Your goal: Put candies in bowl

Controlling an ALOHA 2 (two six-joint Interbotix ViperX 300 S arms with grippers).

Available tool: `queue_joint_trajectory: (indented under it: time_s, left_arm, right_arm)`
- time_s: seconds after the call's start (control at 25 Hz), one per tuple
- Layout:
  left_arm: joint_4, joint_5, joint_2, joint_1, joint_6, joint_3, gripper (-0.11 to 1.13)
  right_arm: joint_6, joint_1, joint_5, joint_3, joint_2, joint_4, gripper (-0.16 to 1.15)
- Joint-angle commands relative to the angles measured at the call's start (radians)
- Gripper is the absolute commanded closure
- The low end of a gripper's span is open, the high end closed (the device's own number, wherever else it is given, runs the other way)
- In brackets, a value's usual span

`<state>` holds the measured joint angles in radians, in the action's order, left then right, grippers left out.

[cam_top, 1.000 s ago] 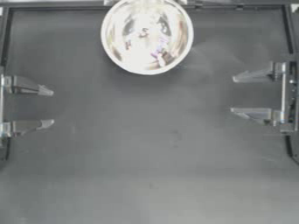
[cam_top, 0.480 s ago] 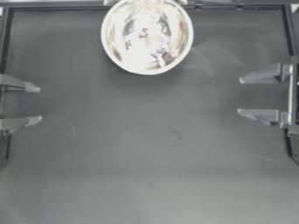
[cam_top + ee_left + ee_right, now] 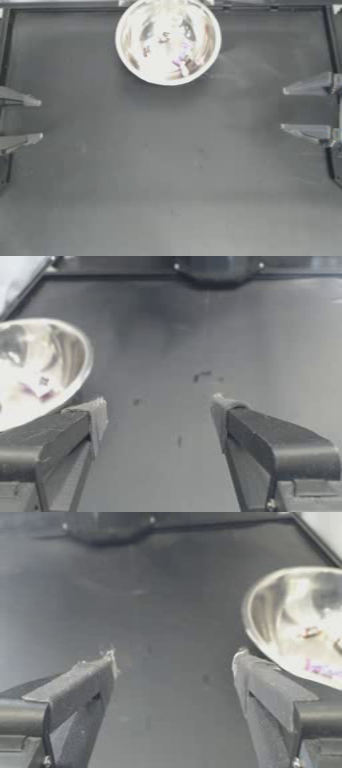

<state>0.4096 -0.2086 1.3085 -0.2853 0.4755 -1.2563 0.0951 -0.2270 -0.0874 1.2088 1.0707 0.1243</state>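
Now candies (image 3: 175, 55) sit inside bowl (image 3: 130, 60); L gripper (image 3: 30, 120) & R gripper (image 3: 288, 110) both spread wide, nothing held, at table (image 3: 167, 175) edges.

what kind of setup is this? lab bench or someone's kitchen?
Most likely a lab tabletop robot cell, not a kitchen: a bare dark table with a raised frame at its edges, open left gripper and right gripper parked at its sides, one glossy bowl holding candies.

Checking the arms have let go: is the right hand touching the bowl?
Apart. Top view shows bare table between the open right hand and the bowl.
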Motion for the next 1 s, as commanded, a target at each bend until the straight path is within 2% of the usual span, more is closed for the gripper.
queue_joint_trajectory:
  time_s: [0.04,0.28,0.68,1.0]
  left_arm:
    - [0.006,0.002,0.008,-0.002,-0.005,0.011,0.06]
    - [0.006,-0.017,0.048,-0.006,-0.012,0.009,0.06]
    - [0.008,-0.092,0.16,-0.072,-0.055,-0.02,0.06]
    - [0.012,-0.124,0.273,-0.097,-0.067,-0.043,0.06]
  right_arm:
    - [0.0,-0.002,0.002,-0.006,0.021,0.009,-0.01]
    - [0.0,-0.003,-0.012,-0.005,0.049,0.005,-0.01]
    - [-0.003,-0.002,-0.043,0.02,0.14,0.009,-0.01]
    - [-0.002,-0.025,-0.067,0.046,0.224,0.041,-0.01]
